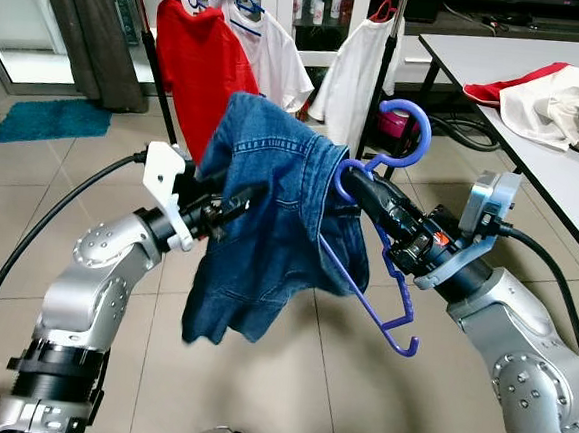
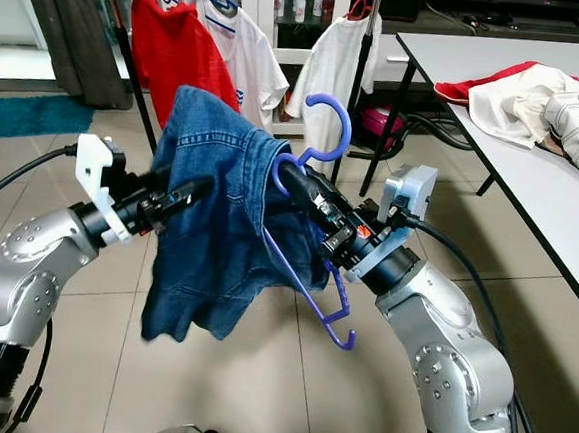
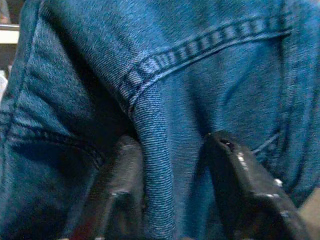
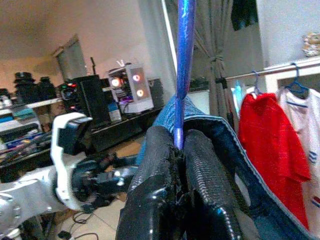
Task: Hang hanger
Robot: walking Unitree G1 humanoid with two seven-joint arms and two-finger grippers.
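Denim, heavy and twilled with pale double stitching along its seams, drapes in a crumpled hang between the two arms: a blue denim shirt (image 1: 269, 225) held up over the tiled floor (image 1: 29, 216). Threaded through its collar is a blue plastic hanger (image 1: 400, 145), thin and glossy, with a rounded hook curling upward and a notched shoulder bar slanting down to the near right. The right gripper (image 1: 357, 187) reaches in from the right, forearm angled up and to the left, its ribbed black fingers (image 4: 200, 175) clenched on the hanger's neck just under the hook. The left gripper (image 1: 240, 205) comes in from the left, elbow bent and forearm nearly level, fingertips buried in the cloth; its black fingers (image 3: 235, 185) stand slightly apart with a thick fold of the denim between them. Farther off, a clothes rack (image 1: 147, 45) carries a red T-shirt (image 1: 196, 64) and two white T-shirts (image 1: 277, 55) on hangers. At far right, a white table (image 1: 537, 126) with black legs holds a heap of red and cream clothes (image 1: 554, 102).
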